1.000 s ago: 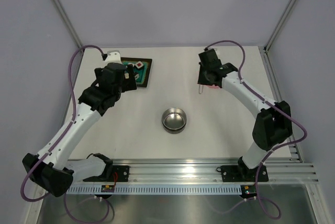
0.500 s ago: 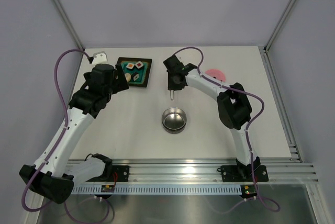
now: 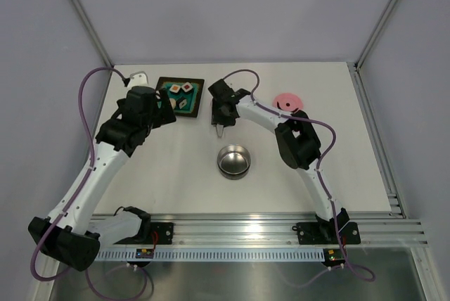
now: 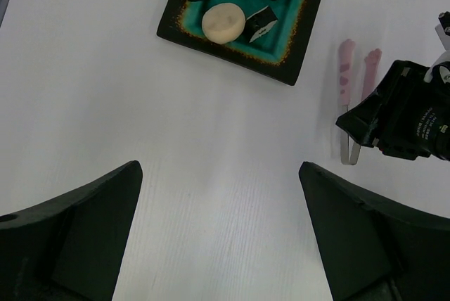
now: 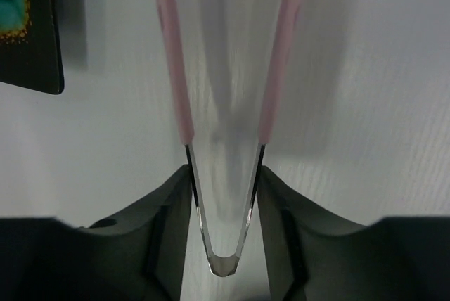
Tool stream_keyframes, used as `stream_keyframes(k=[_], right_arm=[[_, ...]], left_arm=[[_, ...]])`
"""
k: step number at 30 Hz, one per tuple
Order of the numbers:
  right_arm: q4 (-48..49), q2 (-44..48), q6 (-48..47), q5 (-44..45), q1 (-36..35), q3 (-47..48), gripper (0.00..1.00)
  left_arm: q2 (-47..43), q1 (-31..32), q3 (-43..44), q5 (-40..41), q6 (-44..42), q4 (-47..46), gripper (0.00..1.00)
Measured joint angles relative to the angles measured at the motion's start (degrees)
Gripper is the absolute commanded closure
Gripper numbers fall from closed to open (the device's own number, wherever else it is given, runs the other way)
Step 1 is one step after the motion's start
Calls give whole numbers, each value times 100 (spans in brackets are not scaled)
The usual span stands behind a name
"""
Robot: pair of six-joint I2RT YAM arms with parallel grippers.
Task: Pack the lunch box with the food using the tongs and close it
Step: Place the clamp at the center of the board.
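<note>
The right gripper point(image 5: 223, 174) sits just right of the flat black rectangular tray w/ teal inside point(image 3: 199, 97), btwn that tray and the round pink lid w/ curved black handle point(image 3: 288, 100). Its dark fingers point(image 5: 163, 220) press from both sides on the slim pink-and-silver tongs point(image 5: 171, 55), pinching the shiny metal, springy part close to the joined end. The two pink arms spread apart beyond the grip and point to the far side. Can't tell whether the tong tips touch the white table point(image 3: 337, 167) or hang just over it. The left gripper point(image 4: 218, 167) hovers over bare table at the near-left side of the tray, jaws spread fully wide w/ nothing btwn them. The food point(image 4: 223, 22) is all on the tray's teal inside: a pale beige round lump, a black-and-white piece beside it, and three small rolls topped white, orange and red along the far edge. The small round shiny stainless-steel lunch box point(image 3: 233, 160) stands uncovered at table ctr, near of the tongs and well apart from both tray and lid. The lid lies flat, handle up, on the far right part of the table, apart from the tin.
</note>
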State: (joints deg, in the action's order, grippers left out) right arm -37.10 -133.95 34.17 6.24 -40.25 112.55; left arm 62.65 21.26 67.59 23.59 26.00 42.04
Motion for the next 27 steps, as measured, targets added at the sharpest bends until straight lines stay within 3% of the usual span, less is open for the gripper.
stream_keyframes(k=[10, 16, 20, 21, 24, 27], right_arm=[[149, -103, -13, -584, -131, 153, 32], [214, 94, -236, -380, -133, -28, 27], [304, 942, -352, -264, 87, -929, 23], [352, 1233, -361, -271, 238, -1211, 16], [560, 2194, -396, -240, 968, -2037, 9], [654, 2946, -459, -55, 1770, -2564, 8]], left_arm=[[278, 0, -111, -90, 81, 140, 1], [503, 0, -111, -101, 133, 192, 1], [658, 37, -122, -103, 229, 116, 1], [713, 83, -133, -85, 258, 72, 1], [966, 286, -122, -131, 350, -7, 1], [1622, 505, 195, -136, 494, 107, 1]])
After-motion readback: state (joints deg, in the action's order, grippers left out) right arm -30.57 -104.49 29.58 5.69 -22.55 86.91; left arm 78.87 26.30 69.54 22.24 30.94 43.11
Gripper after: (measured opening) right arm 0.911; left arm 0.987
